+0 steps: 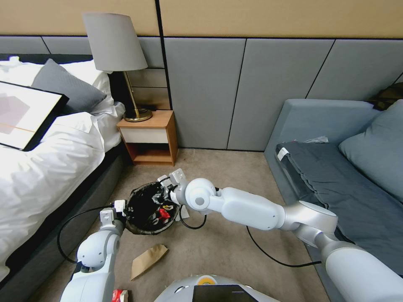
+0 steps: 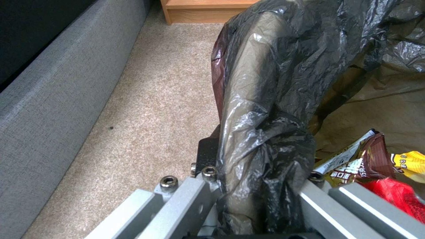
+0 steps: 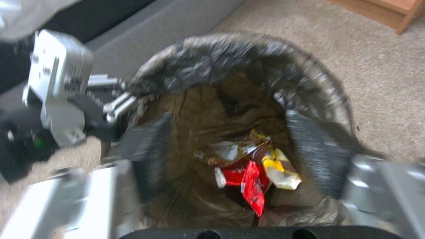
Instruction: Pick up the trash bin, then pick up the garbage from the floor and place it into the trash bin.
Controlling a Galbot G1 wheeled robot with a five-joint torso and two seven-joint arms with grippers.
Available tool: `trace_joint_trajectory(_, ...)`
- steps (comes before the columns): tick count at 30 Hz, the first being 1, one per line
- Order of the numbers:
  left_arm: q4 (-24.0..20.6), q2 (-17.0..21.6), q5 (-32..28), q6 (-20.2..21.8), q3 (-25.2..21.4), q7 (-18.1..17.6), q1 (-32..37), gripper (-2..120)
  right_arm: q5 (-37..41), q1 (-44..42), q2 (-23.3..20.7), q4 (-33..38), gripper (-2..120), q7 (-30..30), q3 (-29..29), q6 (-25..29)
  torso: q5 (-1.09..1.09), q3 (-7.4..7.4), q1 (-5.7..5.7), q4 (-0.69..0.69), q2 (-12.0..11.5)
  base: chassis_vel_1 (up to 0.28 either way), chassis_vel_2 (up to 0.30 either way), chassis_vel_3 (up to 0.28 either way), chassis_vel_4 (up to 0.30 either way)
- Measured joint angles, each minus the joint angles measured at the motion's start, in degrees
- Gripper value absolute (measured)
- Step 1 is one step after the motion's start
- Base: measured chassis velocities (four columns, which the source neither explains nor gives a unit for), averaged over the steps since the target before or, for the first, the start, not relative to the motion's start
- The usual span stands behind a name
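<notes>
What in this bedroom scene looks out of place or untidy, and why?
A flat brown paper bag lies loose on the carpet in front of the trash bin, though other wrappers are already inside. A red-and-white wrapper also lies on the floor by the left arm. A framed picture rests oddly on the bed.

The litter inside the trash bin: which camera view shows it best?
The right wrist view: it looks straight down into the trash bin, showing the litter between the open right claw's fingers. The left wrist view catches only a corner of the litter; the head view shows small red bits.
</notes>
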Motion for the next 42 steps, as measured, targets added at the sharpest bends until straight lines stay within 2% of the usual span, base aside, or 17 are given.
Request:
trace_joint_trajectory(4, 0.2, 0.0, 0.0, 0.0, 0.1, 0.0, -0.3, 0, 2.3, -0.3, -0.3, 0.5, 92, 0.7, 1.4, 0.5, 0.00, 0.00, 0.00, 0.00, 0.0, 0.000, 0.000, 0.000, 0.000)
trace_joint_trajectory(8, 0.3, 0.1, 0.1, 0.0, 0.1, 0.0, -0.3, 0, 3.3, -0.9, -0.9, 1.1, 100, 1.6, 2.9, 0.6, 0.00, 0.00, 0.00, 0.00, 0.0, 0.000, 0.000, 0.000, 0.000)
trace_joint_trajectory(13, 0.1, 0.2, 0.0, 0.0, 0.1, 0.0, -0.2, 0, 4.0, -1.3, -2.4, 3.1, 100, 2.3, 6.0, 0.8, 0.00, 0.00, 0.00, 0.01, 0.0, 0.000, 0.000, 0.000, 0.000)
trace_joint_trajectory(16, -0.7, 0.5, -0.5, 0.0, -0.1, -0.1, 0.1, 0, 3.9, -1.3, -6.0, 5.3, 100, 2.9, 13.0, 1.4, 0.00, 0.00, 0.00, 0.01, 0.0, 0.000, 0.000, 0.000, 0.000)
trace_joint_trajectory(19, -1.0, 0.6, -0.7, 0.0, -0.2, -0.1, 0.2, 0, 3.2, -1.3, -7.3, 5.7, 100, 3.2, 14.6, 1.7, 0.01, 0.00, 0.00, 0.02, 0.0, 0.000, 0.000, 0.000, 0.000)
trace_joint_trajectory(21, -2.2, 1.0, -1.1, 0.1, -0.3, -0.3, 0.2, 0, -3.6, -1.8, -12.8, 5.8, 100, 3.2, 19.8, 3.8, 0.01, 0.00, 0.00, 0.01, 0.0, 0.000, 0.000, 0.000, 0.000)
trace_joint_trajectory(24, -2.8, 1.1, -1.3, 0.1, -0.4, -0.3, 0.2, 0, -8.2, -3.9, -15.3, 5.9, 100, 1.9, 23.3, 4.8, 0.01, 0.00, 0.00, 0.00, 0.0, 0.000, 0.000, 0.000, 0.000)
trace_joint_trajectory(25, -3.2, 1.3, -1.3, 0.1, -0.5, -0.2, 0.1, 0, -14.5, -9.1, -18.3, 6.0, 100, -0.6, 28.7, 5.8, 0.02, 0.00, 0.00, 0.00, 0.0, 0.000, 0.000, 0.000, 0.000)
trace_joint_trajectory(28, -3.3, 1.5, -1.3, 0.1, -0.5, -0.2, 0.2, 0, -19.3, -13.4, -19.8, 5.9, 100, -2.0, 33.6, 6.5, 0.05, 0.01, 0.01, 0.00, 0.0, 0.000, 0.000, 0.000, 0.000)
trace_joint_trajectory(29, -3.3, 1.9, -1.3, -0.2, -0.6, -0.2, 0.3, 0, -29.1, -22.7, -21.6, 4.9, 100, -5.6, 43.3, 9.2, 0.01, -0.01, -0.01, -0.02, 0.0, 0.000, 0.000, 0.000, 0.000)
trace_joint_trajectory(31, -3.4, 2.0, -1.3, -0.5, -0.6, -0.3, 0.4, 0, -38.4, -30.6, -21.6, 3.9, 100, -8.9, 50.7, 13.0, 0.07, 0.00, 0.00, -0.01, 0.0, 0.000, 0.000, 0.000, 0.000)
trace_joint_trajectory(32, -3.4, 2.0, -1.3, -0.5, -0.6, -0.3, 0.4, 0, -38.4, -30.6, -21.6, 3.9, 100, -8.9, 50.7, 13.0, 0.07, 0.00, 0.00, -0.01, 0.0, 0.000, 0.000, 0.000, 0.000)
trace_joint_trajectory(33, -3.8, 2.2, -1.4, -1.0, -0.5, -0.5, 0.5, 0, -48.4, -40.3, -20.1, 3.5, 100, -13.1, 59.6, 16.7, 0.03, -0.01, 0.00, -0.04, 0.0, 0.000, 0.000, 0.000, 0.000)
trace_joint_trajectory(34, -3.9, 2.3, -1.6, -1.2, -0.5, -0.7, 0.5, 0, -51.9, -44.1, -19.2, 3.6, 100, -14.6, 62.8, 17.8, 0.04, 0.00, 0.00, -0.06, 0.0, 0.000, 0.000, 0.000, 0.000)
trace_joint_trajectory(38, -4.0, 2.6, -1.9, -1.8, -0.1, -1.0, 0.6, 0, -60.1, -52.7, -15.7, 4.2, 100, -18.1, 69.1, 22.0, -0.01, -0.01, -0.01, -0.02, 0.0, 0.000, 0.000, 0.000, 0.000)
trace_joint_trajectory(40, -4.0, 2.5, -2.0, -2.8, 0.1, -1.4, 0.7, 0, -65.9, -58.4, -11.5, 4.4, 100, -20.7, 72.0, 26.0, 0.03, -0.01, 0.00, 0.03, 0.0, 0.000, 0.000, 0.000, 0.000)
trace_joint_trajectory(42, -4.2, 2.1, -2.2, -3.4, 0.5, -1.7, 1.0, 0, -72.7, -63.5, -3.7, 4.0, 100, -22.4, 74.4, 29.9, 0.01, -0.01, -0.01, 0.00, 0.0, 0.000, 0.000, 0.000, 0.000)
